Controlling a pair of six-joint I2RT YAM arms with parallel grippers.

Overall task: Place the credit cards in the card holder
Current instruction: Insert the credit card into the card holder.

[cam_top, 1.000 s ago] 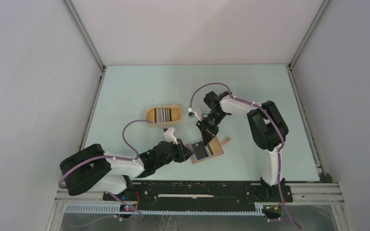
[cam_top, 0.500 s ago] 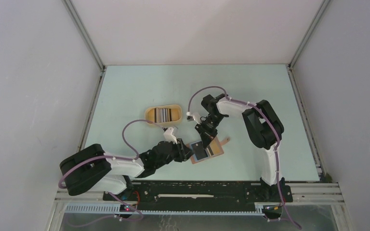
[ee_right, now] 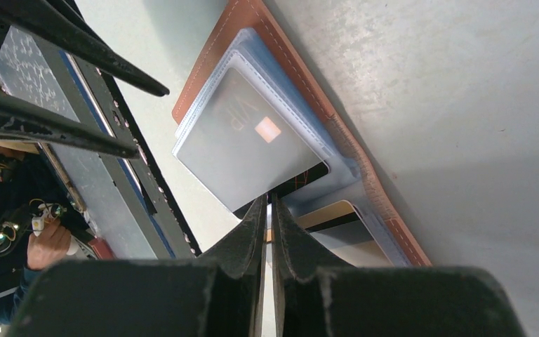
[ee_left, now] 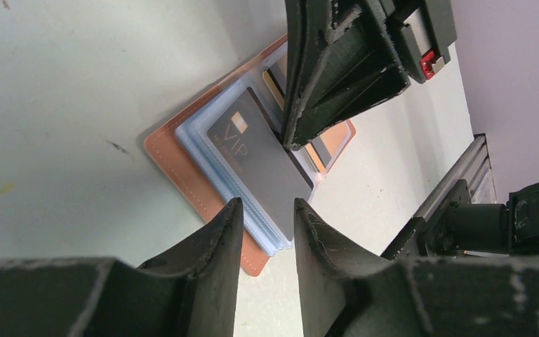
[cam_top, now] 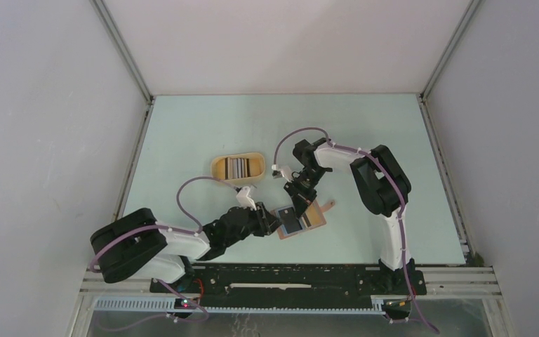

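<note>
The reddish-brown card holder (cam_top: 315, 220) lies open on the table, blue-grey sleeves up. A dark grey card marked VIP (cam_top: 291, 219) sits partly in a clear sleeve on its left half. My right gripper (cam_top: 297, 199) is shut, its tips against the card's far edge (ee_right: 245, 147); the right wrist view shows the right gripper (ee_right: 268, 200) touching that edge. My left gripper (cam_top: 272, 222) is open at the holder's left edge. The left wrist view shows the left gripper (ee_left: 267, 203) just short of the holder's corner (ee_left: 175, 168), with the card (ee_left: 267, 168) beyond. More cards (cam_top: 237, 167) stand in the tray.
A yellow oval tray (cam_top: 217, 166) stands behind and left of the holder. The holder's snap tab (cam_top: 329, 205) sticks out to the right. Metal rails (cam_top: 288, 270) run along the near table edge. White walls enclose the table on three sides.
My right gripper has shifted slightly down and nearer the holder, its elbow swinging left. The left arm and the holder have hardly moved.
</note>
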